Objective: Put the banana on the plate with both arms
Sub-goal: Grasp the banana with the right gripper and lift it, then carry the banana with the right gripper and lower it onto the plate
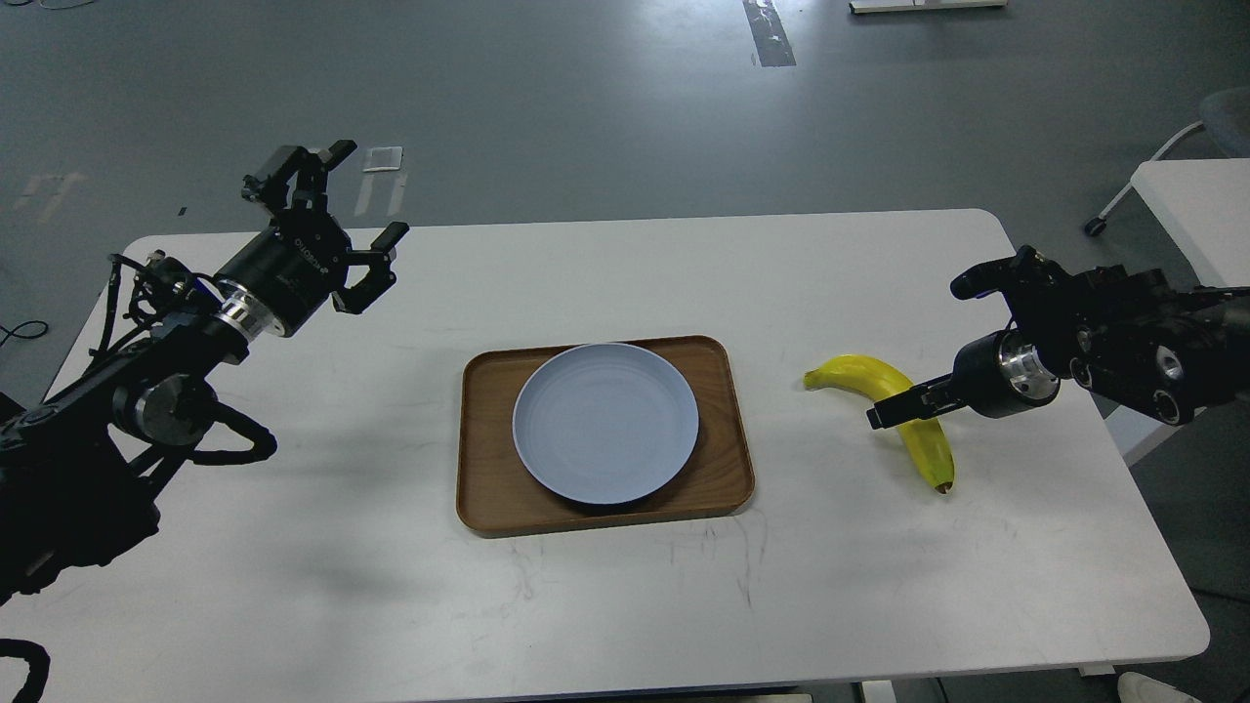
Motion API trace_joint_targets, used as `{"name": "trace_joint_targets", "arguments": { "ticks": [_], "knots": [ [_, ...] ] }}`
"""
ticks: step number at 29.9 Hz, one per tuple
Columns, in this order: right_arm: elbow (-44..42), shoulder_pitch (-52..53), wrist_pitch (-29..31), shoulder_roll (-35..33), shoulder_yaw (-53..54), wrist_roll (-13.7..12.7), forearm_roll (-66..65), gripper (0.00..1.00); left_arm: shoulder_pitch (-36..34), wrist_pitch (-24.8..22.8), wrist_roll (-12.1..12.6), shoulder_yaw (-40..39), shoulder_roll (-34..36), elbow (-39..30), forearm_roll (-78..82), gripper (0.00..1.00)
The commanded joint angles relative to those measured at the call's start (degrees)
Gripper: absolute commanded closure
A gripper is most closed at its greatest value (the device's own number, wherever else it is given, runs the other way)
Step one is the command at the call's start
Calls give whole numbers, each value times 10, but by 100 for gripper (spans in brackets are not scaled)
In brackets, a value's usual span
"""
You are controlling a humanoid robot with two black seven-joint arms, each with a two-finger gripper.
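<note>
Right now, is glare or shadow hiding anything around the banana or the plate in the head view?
Head view: sharp and evenly lit. The banana reads bright yellow with no washout; the right gripper is dark against it, so it stands out clearly. The plate is matte, glare-free. Soft shadows lie on the table beneath the left gripper. Pale reflections streak the floor beyond.
</note>
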Motion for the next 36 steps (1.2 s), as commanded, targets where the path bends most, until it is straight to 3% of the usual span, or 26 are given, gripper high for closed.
{"name": "trace_joint_targets", "arguments": {
  "ticks": [1, 2, 3, 5, 7, 12, 17, 25, 36],
  "knots": [
    [-1, -2, 0, 6, -13, 0, 0, 27, 0, 0, 0, 0, 1, 0, 0, 0],
    [-2, -2, 0, 7, -13, 0, 0, 31, 0, 0, 0, 0, 1, 0, 0, 0],
    [-1, -2, 0, 7, -14, 0, 0, 44, 0, 0, 0, 0, 2, 0, 0, 0],
    [-1, -3, 0, 8, -14, 0, 0, 58, 0, 0, 0, 0, 1, 0, 0, 0],
    [0, -2, 0, 7, -15, 0, 0, 84, 0, 0, 0, 0, 2, 0, 0, 0],
    [1, -2, 0, 3, -17, 0, 0, 92, 0, 0, 0, 1, 2, 0, 0, 0],
    [4, 9, 0, -6, -17, 0, 0, 93, 0, 0, 0, 0, 2, 0, 0, 0],
    [46, 122, 3, -4, -16, 0, 0, 93, -3, 0, 1, -2, 5, 0, 0, 0],
    [59, 173, 15, 145, -18, 0, 90, 92, -4, 0, 0, -2, 10, 0, 0, 0]
  ]
}}
